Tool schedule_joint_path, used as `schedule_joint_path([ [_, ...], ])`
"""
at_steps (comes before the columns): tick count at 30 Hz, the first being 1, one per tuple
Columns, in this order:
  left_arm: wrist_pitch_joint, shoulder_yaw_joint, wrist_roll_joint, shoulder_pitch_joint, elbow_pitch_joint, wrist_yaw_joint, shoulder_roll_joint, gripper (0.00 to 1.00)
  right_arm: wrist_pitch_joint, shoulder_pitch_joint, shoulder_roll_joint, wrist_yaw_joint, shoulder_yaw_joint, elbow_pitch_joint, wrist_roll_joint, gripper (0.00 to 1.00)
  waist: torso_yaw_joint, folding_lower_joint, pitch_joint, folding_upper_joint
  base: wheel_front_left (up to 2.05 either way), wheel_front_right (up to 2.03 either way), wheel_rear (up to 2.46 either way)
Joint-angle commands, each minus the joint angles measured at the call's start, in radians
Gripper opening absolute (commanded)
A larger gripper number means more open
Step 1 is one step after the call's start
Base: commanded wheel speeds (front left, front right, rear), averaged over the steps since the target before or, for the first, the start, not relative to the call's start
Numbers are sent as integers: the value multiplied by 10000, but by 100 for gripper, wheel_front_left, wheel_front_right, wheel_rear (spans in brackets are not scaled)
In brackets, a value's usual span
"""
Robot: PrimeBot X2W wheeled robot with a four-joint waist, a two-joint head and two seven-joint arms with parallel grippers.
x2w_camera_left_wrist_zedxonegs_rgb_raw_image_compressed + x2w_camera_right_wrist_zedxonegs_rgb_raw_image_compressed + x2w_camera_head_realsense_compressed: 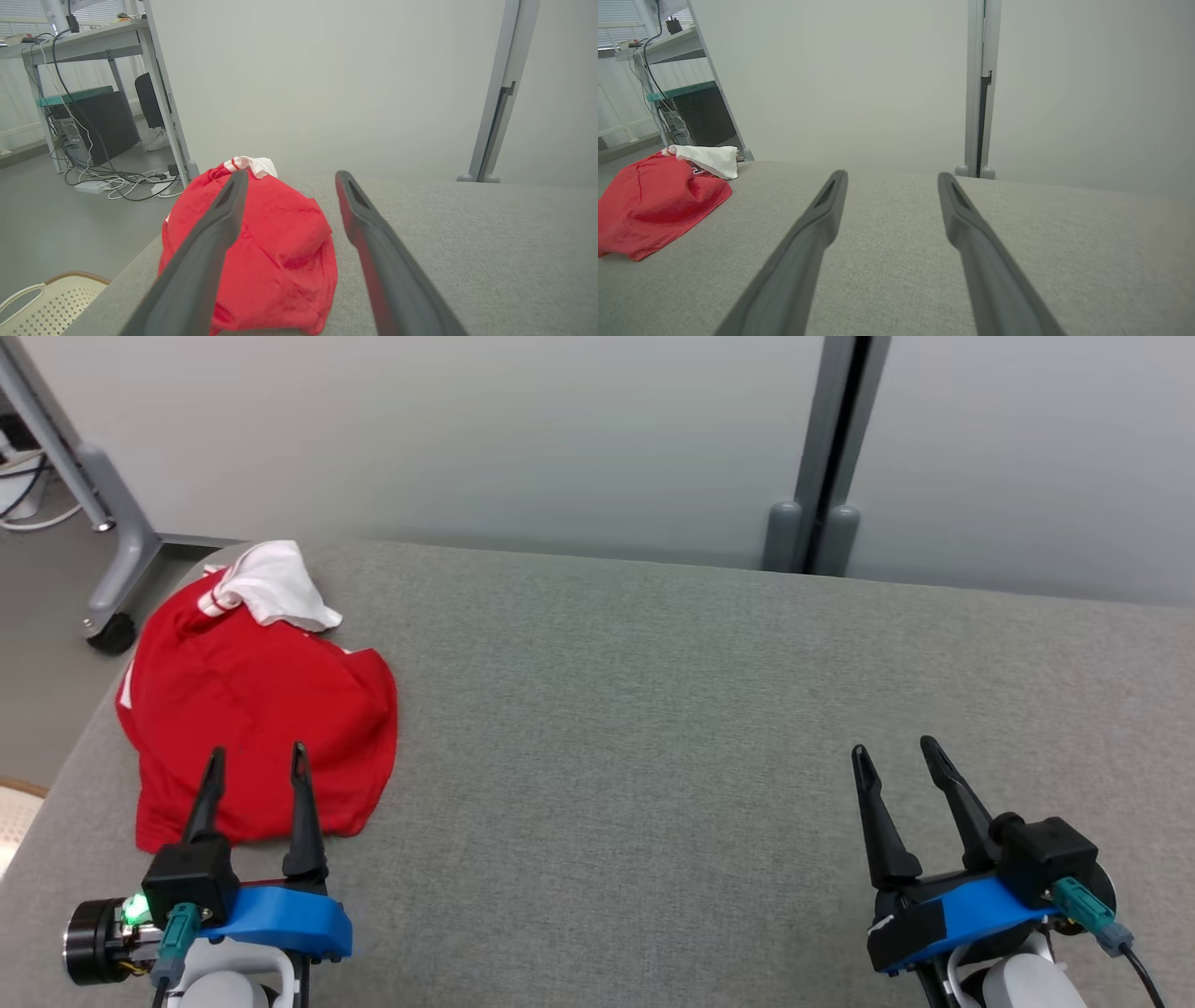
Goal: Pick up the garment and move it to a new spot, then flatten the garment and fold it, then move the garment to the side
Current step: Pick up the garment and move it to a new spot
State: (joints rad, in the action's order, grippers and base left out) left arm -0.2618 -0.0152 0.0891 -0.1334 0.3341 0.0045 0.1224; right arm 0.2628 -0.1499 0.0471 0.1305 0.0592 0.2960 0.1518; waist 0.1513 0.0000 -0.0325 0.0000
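Left claw point(258, 751) and right claw point(892, 747) both gape empty, and your garment point(252, 700) sits bunched at ten o'clock on the desk point(653, 709), apparently ungrasped, so every step remains.

a bright red garment point(252, 709), its white part point(275, 581) trimmed in red-and-white stripes, ahead of the left gripper's point(258, 751) black fingers. the tabletop point(653, 709) is a mottled grey weave. behind the fingers of the left and the right gripper point(892, 747), blue housings point(280, 919) and teal plugs point(179, 926); a green light point(137, 908) glows at the left.
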Motion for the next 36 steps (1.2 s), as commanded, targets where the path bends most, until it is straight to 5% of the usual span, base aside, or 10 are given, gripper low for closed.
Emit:
schedule_joint_path([
  [1,-49,70,71,-141,-40,66,85,100,33,-107,59,4,18,42,-69,100,400,0,-147,0,0,0,0],
  [23,-49,558,399,196,-199,232,239,100,31,-244,61,4,171,288,-79,100,2768,0,-225,0,0,0,0],
  [36,-44,1300,709,-37,-661,261,668,100,31,-673,61,4,354,555,-253,100,2392,0,-558,0,0,0,0],
])
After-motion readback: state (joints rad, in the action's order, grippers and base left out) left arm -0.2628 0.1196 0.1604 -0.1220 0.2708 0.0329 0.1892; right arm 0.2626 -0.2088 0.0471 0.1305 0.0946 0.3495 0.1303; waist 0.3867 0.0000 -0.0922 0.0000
